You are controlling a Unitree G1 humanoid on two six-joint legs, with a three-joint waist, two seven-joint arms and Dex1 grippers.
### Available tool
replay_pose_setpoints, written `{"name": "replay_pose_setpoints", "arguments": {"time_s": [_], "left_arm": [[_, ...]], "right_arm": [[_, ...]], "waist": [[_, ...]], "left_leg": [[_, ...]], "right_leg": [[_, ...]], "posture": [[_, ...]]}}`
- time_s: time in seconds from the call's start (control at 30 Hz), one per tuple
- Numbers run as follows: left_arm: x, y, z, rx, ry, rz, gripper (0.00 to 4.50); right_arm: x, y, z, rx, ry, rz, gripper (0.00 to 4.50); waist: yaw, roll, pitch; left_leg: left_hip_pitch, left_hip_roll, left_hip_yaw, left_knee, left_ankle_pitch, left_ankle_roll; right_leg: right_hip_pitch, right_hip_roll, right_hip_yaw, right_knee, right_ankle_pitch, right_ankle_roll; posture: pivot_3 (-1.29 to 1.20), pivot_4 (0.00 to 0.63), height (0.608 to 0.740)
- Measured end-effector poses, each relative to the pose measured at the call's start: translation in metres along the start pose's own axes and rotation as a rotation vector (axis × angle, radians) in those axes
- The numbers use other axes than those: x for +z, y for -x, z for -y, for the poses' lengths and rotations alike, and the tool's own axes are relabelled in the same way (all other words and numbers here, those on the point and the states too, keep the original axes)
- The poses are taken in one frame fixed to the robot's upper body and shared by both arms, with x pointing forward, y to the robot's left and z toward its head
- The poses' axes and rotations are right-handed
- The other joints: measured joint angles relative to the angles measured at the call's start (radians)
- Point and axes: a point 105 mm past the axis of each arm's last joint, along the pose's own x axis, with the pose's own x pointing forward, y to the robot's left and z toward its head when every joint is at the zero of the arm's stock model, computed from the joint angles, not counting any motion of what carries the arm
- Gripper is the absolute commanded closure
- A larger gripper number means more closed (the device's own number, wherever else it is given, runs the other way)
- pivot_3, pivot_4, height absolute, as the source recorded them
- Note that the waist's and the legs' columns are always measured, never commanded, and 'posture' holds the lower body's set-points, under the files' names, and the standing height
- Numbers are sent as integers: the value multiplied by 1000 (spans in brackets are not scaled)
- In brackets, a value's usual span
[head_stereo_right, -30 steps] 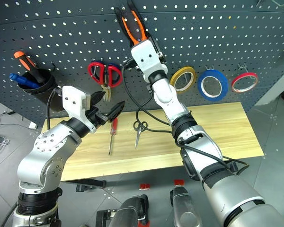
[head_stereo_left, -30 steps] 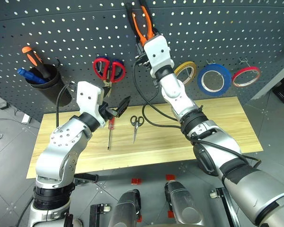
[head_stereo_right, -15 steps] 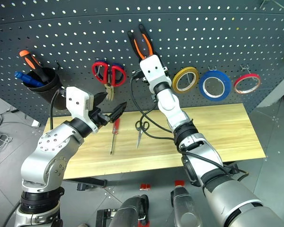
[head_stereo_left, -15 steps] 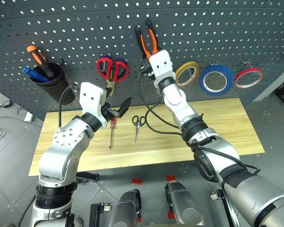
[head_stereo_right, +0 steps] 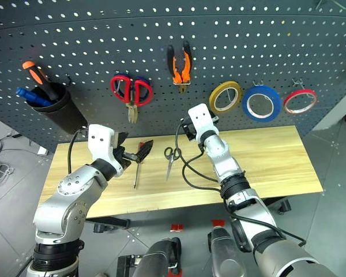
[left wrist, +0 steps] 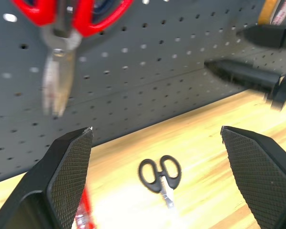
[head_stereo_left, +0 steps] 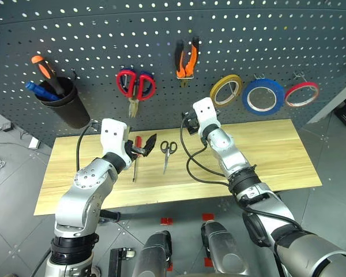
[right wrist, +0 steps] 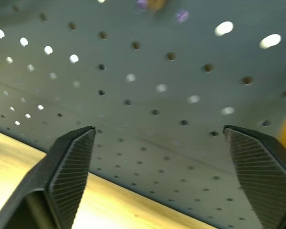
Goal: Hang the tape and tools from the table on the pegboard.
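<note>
The orange-and-black pliers [head_stereo_left: 185,57] hang on the pegboard [head_stereo_left: 92,34], and the blue tape [head_stereo_left: 262,96] hangs further right. On the table [head_stereo_left: 277,156] lie the small black scissors [head_stereo_left: 167,151] and the red-handled screwdriver [head_stereo_left: 136,158]. My left gripper [head_stereo_left: 145,146] hovers open and empty just above the screwdriver, left of the scissors [left wrist: 160,175]. My right gripper [head_stereo_left: 189,123] is open and empty, facing the board below the pliers and just right of the scissors.
Red-handled scissors [head_stereo_left: 136,85], a yellow roll [head_stereo_left: 226,89] and a thin red roll [head_stereo_left: 301,93] hang on the board. A black cup [head_stereo_left: 63,104] at the left holds an orange-and-black screwdriver. The right arm's black cable [head_stereo_left: 199,173] loops over the table's middle.
My right gripper has opened and let go of the pliers, which now hang on the board, and that arm has dropped toward the table. My left gripper has sunk a little.
</note>
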Motion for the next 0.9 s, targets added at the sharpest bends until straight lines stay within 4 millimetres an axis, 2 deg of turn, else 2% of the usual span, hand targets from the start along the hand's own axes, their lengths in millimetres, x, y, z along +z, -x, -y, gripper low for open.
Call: {"name": "replay_pose_setpoints", "arguments": {"time_s": [0.07, 0.1, 0.27, 0.4, 0.5, 0.7, 0.83, 0.9], "left_arm": [[-8, -2, 3, 1, 14, -37, 0], [-17, -3, 3, 10, 19, -78, 0], [-62, -5, 4, 30, 12, -276, 0], [-87, -25, 6, 73, 38, -402, 0], [-95, -45, 12, 87, 71, -435, 0], [-113, -72, 21, 78, 84, -528, 0], [-128, -78, 25, 73, 87, -586, 0], [-127, -83, 22, 79, 76, -588, 0]], "right_arm": [[10, 4, -4, 46, -22, 17, 59], [9, 10, -10, 99, -34, 3, 59], [-23, 61, -63, 466, -57, -164, 59], [-10, 107, -88, 729, -31, -174, 59], [-5, 128, -100, 835, -32, -184, 59], [-11, 131, -98, 823, -46, -236, 59], [-11, 131, -98, 818, -64, -254, 59], [-12, 131, -96, 815, -84, -267, 59]], "waist": [[-4, 0, 0], [-5, 0, 0], [-11, -1, 1], [5, -1, 1], [11, -3, 2], [8, -7, 4], [6, -8, 5], [7, -9, 5]], "left_leg": [[1, 0, 0, -1, -1, 1], [1, 0, 0, -1, -2, 3], [0, -1, 0, 0, -2, 4], [0, -1, -2, 1, -2, 4], [0, -1, -2, 1, -2, 4], [0, -1, -2, 1, -2, 3], [0, -1, -2, 1, -2, 3], [0, -1, -2, 1, -2, 3]], "right_leg": [[1, 0, 0, 0, 0, 0], [1, 0, 0, -1, 0, 0], [0, 0, 1, -1, 0, 0], [2, 0, -2, -1, 1, 2], [2, -1, -2, -2, 1, 2], [1, -1, -2, -2, 1, 2], [1, -1, -2, -2, 1, 2], [1, -1, -3, -2, 1, 2]], "posture": [[-225, 277, 740], [-226, 278, 740], [-235, 291, 740], [-251, 303, 740], [-259, 306, 740], [-276, 308, 740], [-286, 307, 740], [-289, 306, 740]]}}
